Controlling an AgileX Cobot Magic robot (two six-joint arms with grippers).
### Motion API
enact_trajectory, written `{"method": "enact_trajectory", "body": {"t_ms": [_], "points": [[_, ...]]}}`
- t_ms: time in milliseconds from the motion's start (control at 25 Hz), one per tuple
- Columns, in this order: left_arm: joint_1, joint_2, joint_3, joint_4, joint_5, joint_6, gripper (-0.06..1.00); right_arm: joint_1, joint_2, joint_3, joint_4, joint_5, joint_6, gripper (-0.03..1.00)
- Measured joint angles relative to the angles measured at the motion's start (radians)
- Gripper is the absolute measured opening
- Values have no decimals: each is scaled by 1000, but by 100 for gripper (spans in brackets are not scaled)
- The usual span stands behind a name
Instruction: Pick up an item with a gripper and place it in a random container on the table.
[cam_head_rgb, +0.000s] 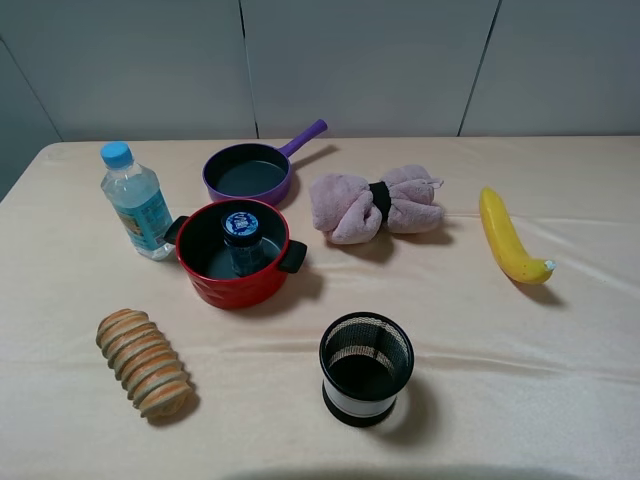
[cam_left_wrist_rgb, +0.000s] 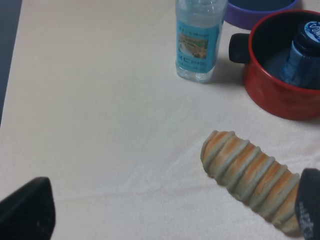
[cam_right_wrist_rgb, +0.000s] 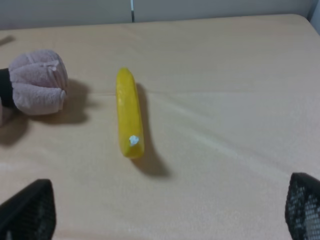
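Seen from a high camera, a table (cam_head_rgb: 560, 400) covered in pale beige cloth holds several objects; no robot arm shows in this view. At the far left stands a clear water bottle (cam_head_rgb: 135, 203) with a light-blue cap. In front of it, nearer the camera, lies a ridged, striped bread-like roll (cam_head_rgb: 144, 362). Just right of the bottle sits the round red pot (cam_head_rgb: 236, 257) with short black handles. The small dark jar (cam_head_rgb: 243, 240) with a blue lid stands upright inside it. Behind the pot is a purple long-handled pan (cam_head_rgb: 253, 172). Further right lies a pink bundled cloth (cam_head_rgb: 372, 203) tied with a dark band, and in front of it a black mesh cup (cam_head_rgb: 366, 368). At the far right lies a yellow banana (cam_head_rgb: 508, 240).

Each wrist camera shows only its fingertips at the frame's edges. The left gripper (cam_left_wrist_rgb: 170, 215) hovers with jaws wide apart, empty, short of the roll. The right gripper (cam_right_wrist_rgb: 170, 212) is likewise spread and empty, near the banana.

With the jar already in the pot, the placing appears finished. No further move seems called for beyond keeping both arms clear.
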Motion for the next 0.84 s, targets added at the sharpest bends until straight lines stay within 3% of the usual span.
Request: {"method": "enact_trajectory", "body": {"t_ms": [840], "points": [[0,0,0,0,0,0,97,0,0,0,0,0,-1,69]]}}
